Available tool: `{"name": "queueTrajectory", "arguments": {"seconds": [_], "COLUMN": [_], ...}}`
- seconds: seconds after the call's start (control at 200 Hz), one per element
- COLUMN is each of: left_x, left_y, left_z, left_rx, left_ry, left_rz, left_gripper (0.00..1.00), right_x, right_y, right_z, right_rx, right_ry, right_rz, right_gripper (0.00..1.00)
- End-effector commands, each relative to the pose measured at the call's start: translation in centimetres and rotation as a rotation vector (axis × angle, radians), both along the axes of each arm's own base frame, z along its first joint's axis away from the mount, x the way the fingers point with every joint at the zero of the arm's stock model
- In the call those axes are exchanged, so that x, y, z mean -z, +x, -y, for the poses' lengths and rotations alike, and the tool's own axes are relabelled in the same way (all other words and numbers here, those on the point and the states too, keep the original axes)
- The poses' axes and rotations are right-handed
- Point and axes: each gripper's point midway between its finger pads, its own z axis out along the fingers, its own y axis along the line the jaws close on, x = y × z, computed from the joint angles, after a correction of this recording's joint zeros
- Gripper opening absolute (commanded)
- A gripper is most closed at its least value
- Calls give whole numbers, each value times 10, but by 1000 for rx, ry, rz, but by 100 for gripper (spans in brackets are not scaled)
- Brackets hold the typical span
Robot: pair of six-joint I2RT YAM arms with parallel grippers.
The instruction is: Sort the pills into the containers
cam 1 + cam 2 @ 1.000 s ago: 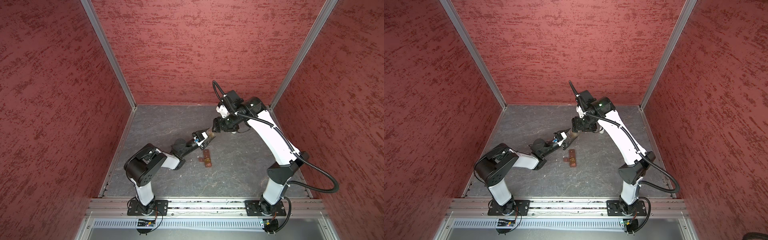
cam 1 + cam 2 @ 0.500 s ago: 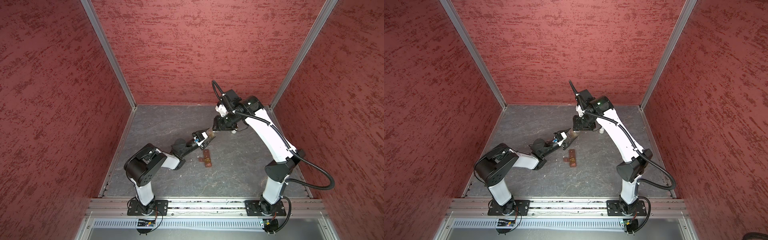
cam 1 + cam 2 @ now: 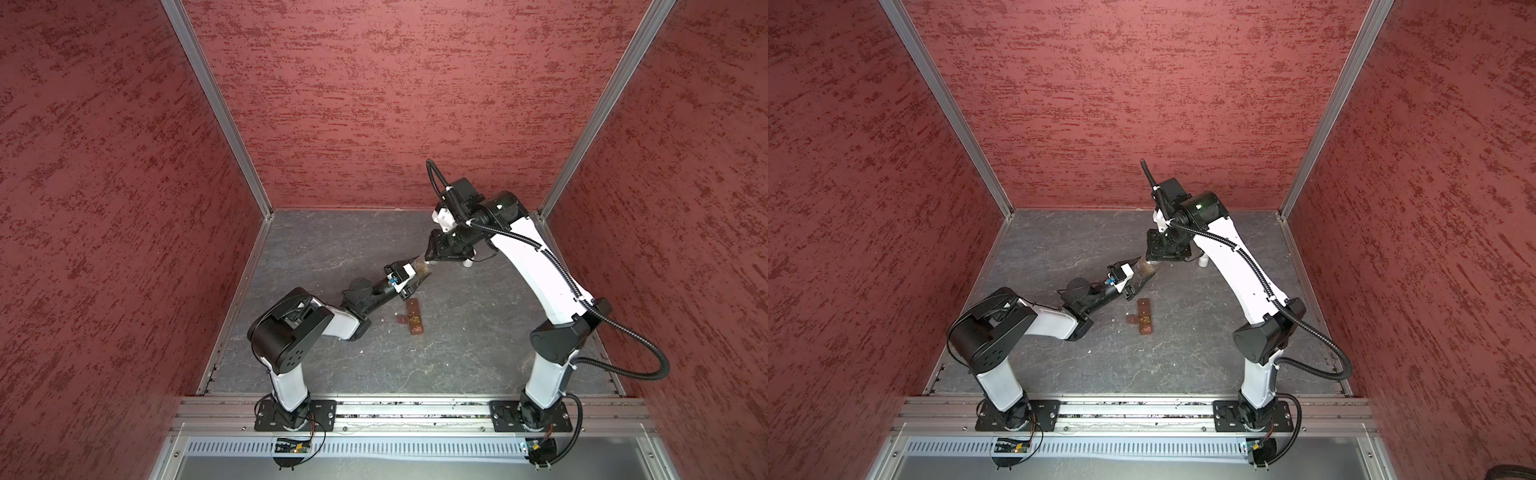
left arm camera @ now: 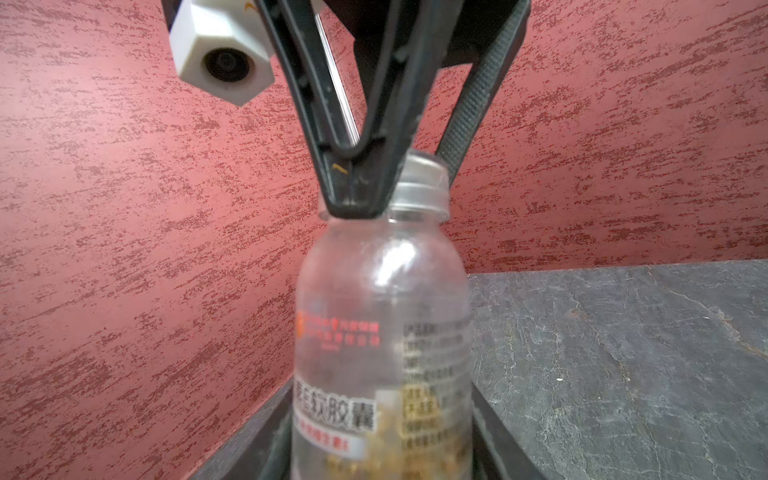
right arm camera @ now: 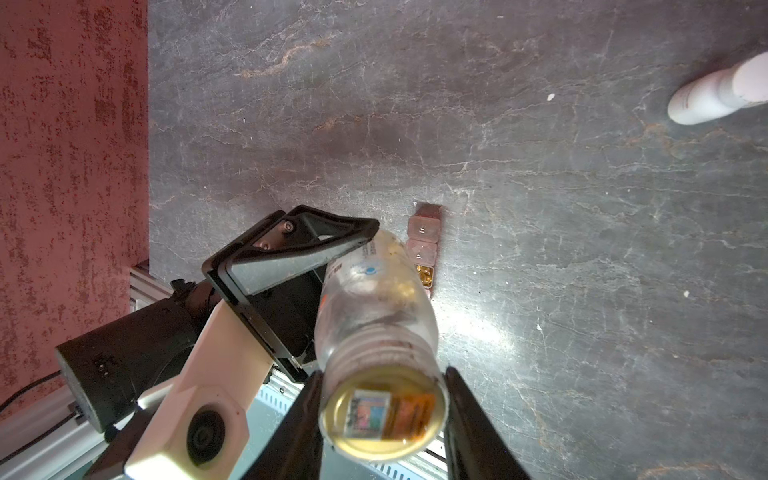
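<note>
My right gripper point(image 5: 383, 372) has its fingers pressed against both sides of the cap point(image 5: 384, 419) of the clear bottle point(image 4: 382, 332). My left gripper point(image 4: 380, 455) clasps that bottle's body farther down, cap end toward my right arm. My right wrist view looks onto the cap's top, with a small coloured patch at its centre. It also looks along the bottle to one left finger point(image 5: 291, 249) lying against its side. My left wrist view shows instead the printed label and the yellow capsules point(image 4: 415, 453) heaped in the bottle's lower end. The containers point(image 5: 424, 245), a narrow brown strip box, lie flat on the table just past the bottle in the right wrist view, one compartment open with capsules inside. In both top views the strip sits near my left gripper, toward the base rail. A small white bottle point(image 5: 706, 99) sits well apart from the strip, by my right arm; only the right wrist and top views catch it. The table point(image 3: 332, 249) is dark grey, veined like slate, with a few white specks. Red textured walls point(image 3: 374, 104) with aluminium corner posts close it in.
</note>
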Motion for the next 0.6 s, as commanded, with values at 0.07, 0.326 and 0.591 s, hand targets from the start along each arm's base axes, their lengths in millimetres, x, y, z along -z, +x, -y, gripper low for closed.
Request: {"name": "queueTrajectory", "arguments": {"seconds": [0.07,0.326,0.591], "left_x": [-10,-14,-8], "left_y": [-5,-8,-22], "left_z": [-4,-17,-31], "left_rx": [-20,-68,-120], "left_ry": [-17,-34,-12], "left_rz": [23,9,-9], "left_gripper": [45,99,99], "right_x": [-12,-10,-10], "right_y": [2,13,37], "right_z": [4,11,19], "right_rx": [58,71,115], "right_ry": [21,-50,-93], "right_rz": [24,43,86], "right_gripper": [30,30,30]}}
